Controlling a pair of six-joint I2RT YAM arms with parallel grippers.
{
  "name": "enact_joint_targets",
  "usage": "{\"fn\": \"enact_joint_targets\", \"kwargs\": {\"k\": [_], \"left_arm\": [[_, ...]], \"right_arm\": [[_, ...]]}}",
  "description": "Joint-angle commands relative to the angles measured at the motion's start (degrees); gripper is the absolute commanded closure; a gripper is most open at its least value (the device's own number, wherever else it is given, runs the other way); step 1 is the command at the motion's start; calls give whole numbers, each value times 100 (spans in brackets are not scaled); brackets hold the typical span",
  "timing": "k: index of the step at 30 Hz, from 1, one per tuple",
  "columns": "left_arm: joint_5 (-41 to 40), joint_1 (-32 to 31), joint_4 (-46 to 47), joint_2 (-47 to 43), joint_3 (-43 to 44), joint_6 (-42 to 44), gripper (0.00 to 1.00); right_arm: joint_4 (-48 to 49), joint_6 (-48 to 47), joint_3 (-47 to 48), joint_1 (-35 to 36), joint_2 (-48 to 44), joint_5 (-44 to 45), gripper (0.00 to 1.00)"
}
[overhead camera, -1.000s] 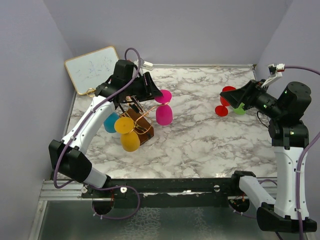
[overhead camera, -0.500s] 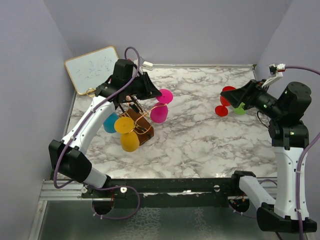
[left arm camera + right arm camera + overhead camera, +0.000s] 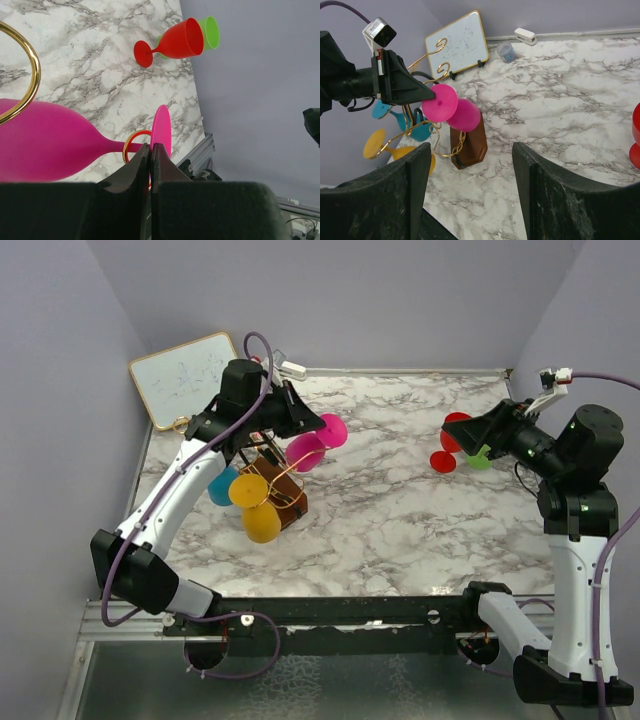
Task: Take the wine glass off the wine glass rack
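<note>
Pinching the pink wine glass (image 3: pixel 50 145) by its foot, the left tool (image 3: pixel 151 150) holds it tilted at the 1 o'clock side of the wine glass rack (image 3: pixel 285 502), its stem threaded through a gold hook. The right tool (image 3: pixel 470 155) hangs wide apart at the 3 o'clock side of the table (image 3: pixel 400 520) — near a red glass (image 3: pixel 452 440).

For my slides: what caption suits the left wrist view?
Left gripper holds the pink wine glass by its foot, stem inside a rack loop; red glass beyond.
</note>
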Motion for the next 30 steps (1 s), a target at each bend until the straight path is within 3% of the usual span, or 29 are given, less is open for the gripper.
{"fn": "enact_joint_targets", "kwargs": {"k": [1,11,22,26,30], "left_arm": [[253,4,853,-334,-306,-457,100],[362,4,1552,-411,-636,-958,100],[802,4,1629,-484,-961,-1129,100],[802,4,1486,-537,-880,-1073,100],[490,4,765,-640,-596,-714,100]], "right_arm": [[94,47,42,36,-102,144,35],[82,69,56,36,-129,170,35],[123,102,31,36,-121,182,35],[115,98,40,36,-95,175,35],[80,70,66,36,-68,163,35]]}}
